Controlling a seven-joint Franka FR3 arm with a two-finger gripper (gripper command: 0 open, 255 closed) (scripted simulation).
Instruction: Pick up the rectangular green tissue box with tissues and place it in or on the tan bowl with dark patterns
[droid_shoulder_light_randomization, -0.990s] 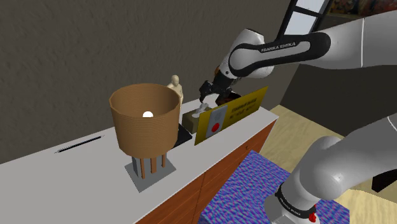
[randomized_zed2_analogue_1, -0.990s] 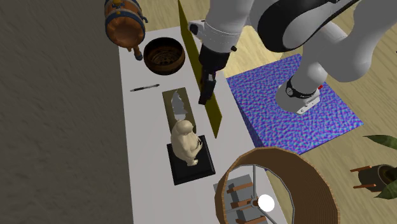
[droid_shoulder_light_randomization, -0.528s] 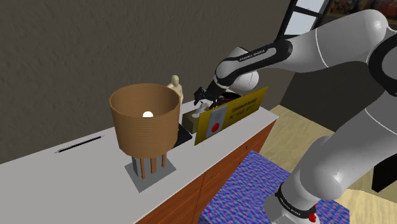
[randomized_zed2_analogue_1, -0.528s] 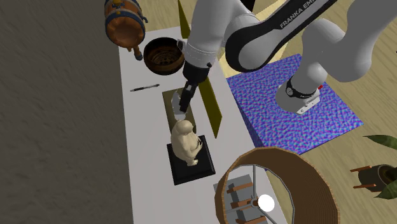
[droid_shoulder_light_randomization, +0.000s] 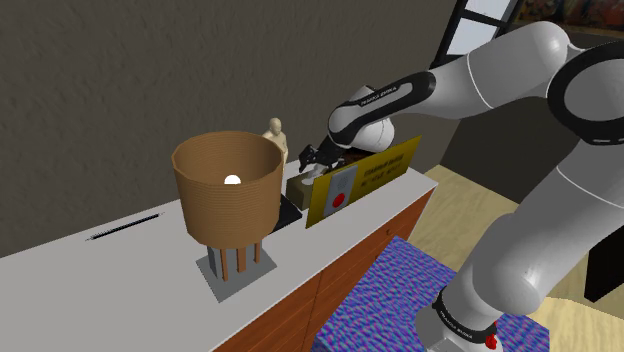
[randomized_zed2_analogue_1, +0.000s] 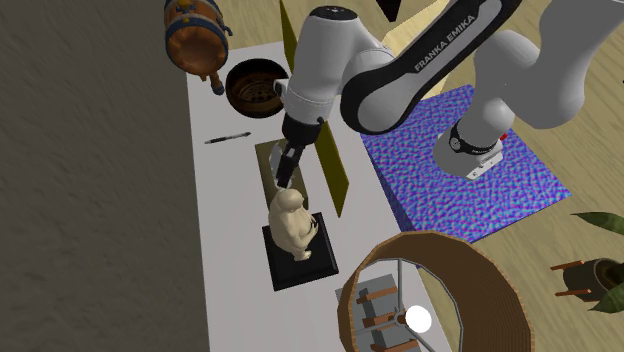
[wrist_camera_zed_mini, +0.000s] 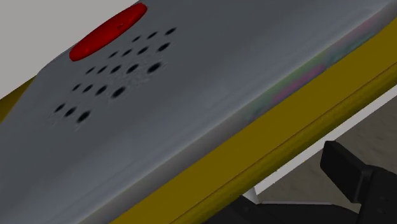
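Note:
The olive-green tissue box (randomized_zed2_analogue_1: 268, 157) lies on the white counter (randomized_zed2_analogue_1: 222, 230) with a white tissue (randomized_zed2_analogue_1: 281, 163) sticking out of it. In the shoulder view the tissue box (droid_shoulder_light_randomization: 298, 187) sits just behind an upright yellow board (droid_shoulder_light_randomization: 372, 176). My black gripper (randomized_zed2_analogue_1: 287, 172) hangs right over the box's tissue end, close to the beige figurine (randomized_zed2_analogue_1: 292, 224). In the shoulder view the gripper (droid_shoulder_light_randomization: 311, 157) is just above the box. One finger (wrist_camera_zed_mini: 347, 173) stands far out to the side, so the gripper is open and holds nothing. The brown patterned bowl (randomized_zed2_analogue_1: 257, 88) stands farther along the counter.
The yellow board (wrist_camera_zed_mini: 267, 137) carries a grey panel (wrist_camera_zed_mini: 178, 95) with a red button and stands very close beside the gripper. A lamp with a brown shade (droid_shoulder_light_randomization: 225, 188), a pen (randomized_zed2_analogue_1: 227, 138) and a small barrel (randomized_zed2_analogue_1: 194, 30) share the counter. A blue rug (randomized_zed2_analogue_1: 460, 165) covers the floor.
The gripper has swung from over the yellow board across to the tissue box and come down closer to it, ending near the figurine. The box has not moved.

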